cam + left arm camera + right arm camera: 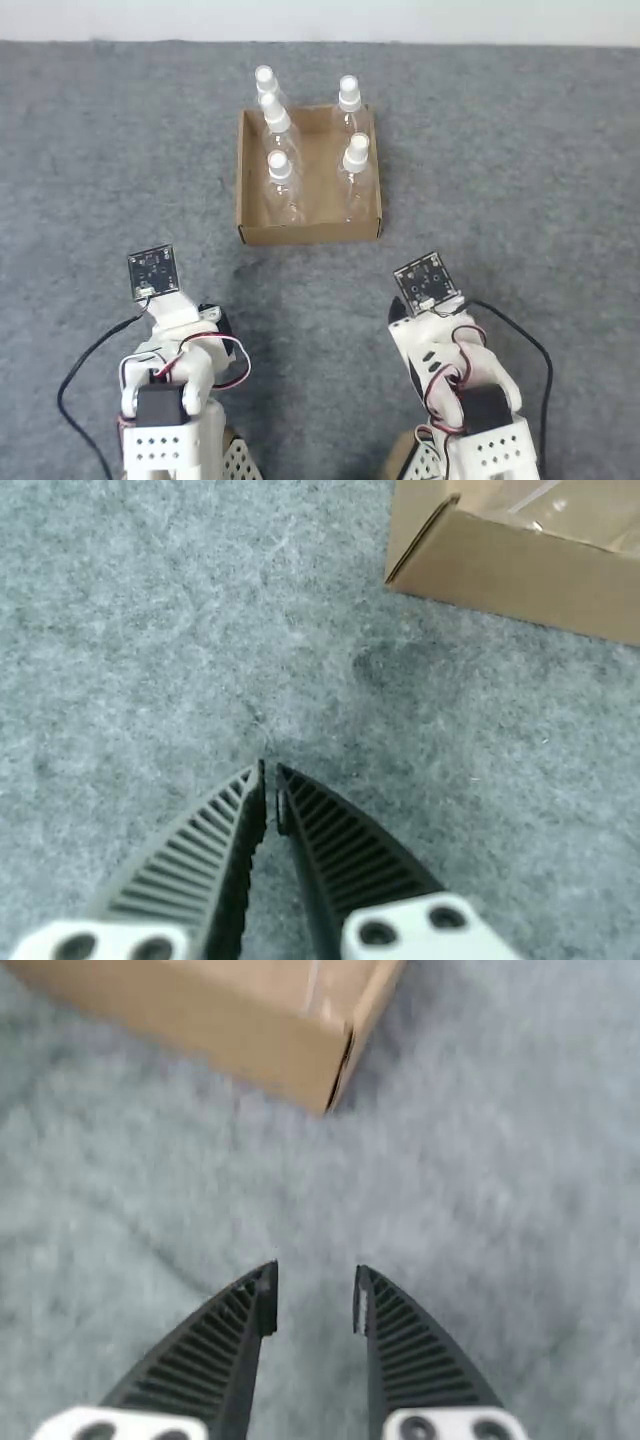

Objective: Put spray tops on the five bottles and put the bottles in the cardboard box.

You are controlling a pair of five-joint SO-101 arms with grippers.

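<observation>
The cardboard box [241, 170] stands open on the grey carpet at the middle of the table. Several clear bottles stand upright inside it, each with a white spray top: one at the far left [265, 80], one just in front of it toward the middle [275, 112], one at the far right [348, 95], and two in front [281, 170] [357, 155]. My left gripper [271, 772] hovers over bare carpet short of the box's near left corner [520, 570], shut and empty. My right gripper [314, 1275] hangs open and empty over the carpet near the box's near right corner [230, 1020].
Both arms sit at the table's near edge, the left arm [170, 320] and the right arm [440, 330], with cables trailing beside them. Grey carpet [520, 180] surrounds the box on all sides.
</observation>
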